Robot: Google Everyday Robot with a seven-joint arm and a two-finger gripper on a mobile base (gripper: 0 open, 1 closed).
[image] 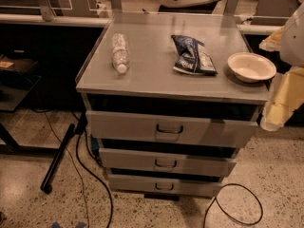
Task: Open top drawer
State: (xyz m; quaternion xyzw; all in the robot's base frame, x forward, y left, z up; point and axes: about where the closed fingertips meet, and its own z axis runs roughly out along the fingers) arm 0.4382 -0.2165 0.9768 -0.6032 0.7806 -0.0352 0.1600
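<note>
The grey metal cabinet (171, 87) has three drawers. The top drawer (123, 125) has the tallest, widest front, with a small dark pull handle (169, 128) at its centre and a dark gap between it and the cabinet top. My gripper (274, 113), pale yellow, hangs at the right edge of the view beside the cabinet's right front corner. It is higher than the cabinet top, apart from the handle, and holds nothing that I can see.
On the cabinet top lie a clear water bottle (119, 52), a dark blue chip bag (192, 55) and a white bowl (251, 66). The two shorter drawers (128, 160) sit below. Black cables (90, 175) and a black bar (57, 158) lie on the speckled floor at left; another cable (237, 205) loops at lower right.
</note>
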